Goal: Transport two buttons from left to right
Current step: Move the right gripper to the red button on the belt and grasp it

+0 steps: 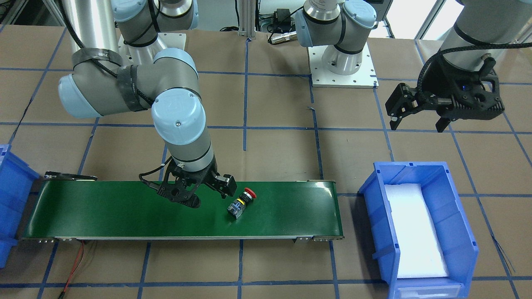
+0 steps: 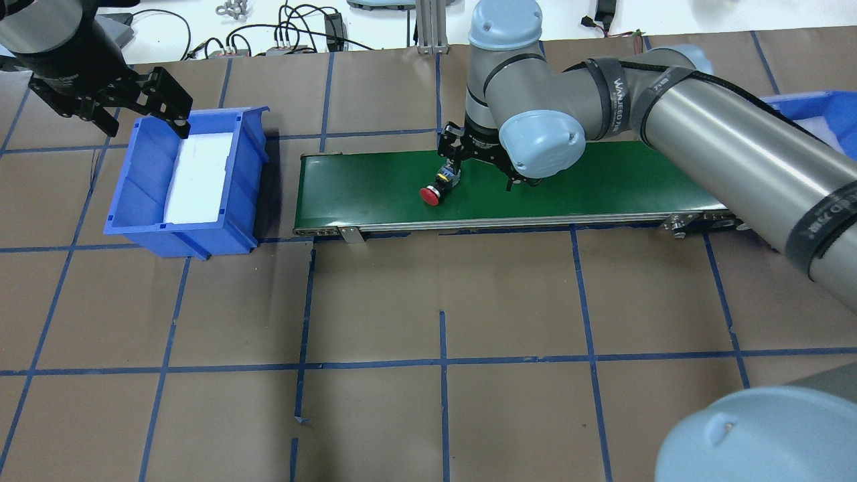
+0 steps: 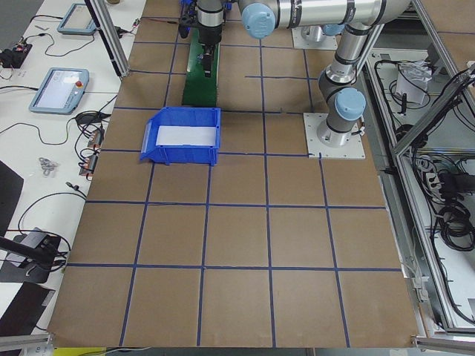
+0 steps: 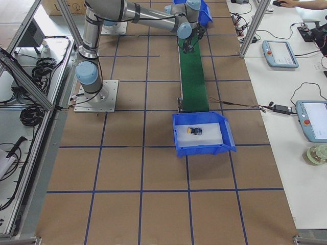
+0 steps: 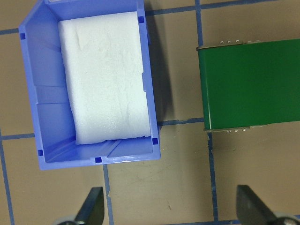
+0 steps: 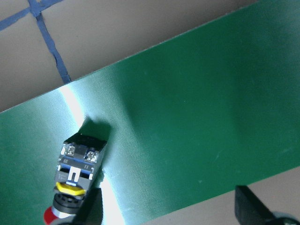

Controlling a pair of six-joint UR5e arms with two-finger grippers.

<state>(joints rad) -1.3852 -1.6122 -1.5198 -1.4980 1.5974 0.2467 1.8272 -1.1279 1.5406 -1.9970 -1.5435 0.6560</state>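
The red-capped button [image 1: 241,203] lies on its side on the green conveyor belt [image 1: 104,216], free of any grip; it also shows in the overhead view [image 2: 438,186] and the right wrist view [image 6: 75,176]. My right gripper [image 1: 210,194] hangs open just above the belt, the button close by one fingertip [image 6: 91,208]. The yellow-capped button [image 4: 194,131] lies on white foam in the right blue bin [image 4: 202,148]. My left gripper [image 2: 142,124] is open and empty, above the far edge of the left blue bin [image 2: 134,201].
The left bin [image 5: 33,93] holds only a white foam pad [image 5: 108,75]. The belt's left end [image 5: 248,84] stands a short gap from it. The right bin [image 2: 817,110] sits at the belt's other end, partly behind my right arm.
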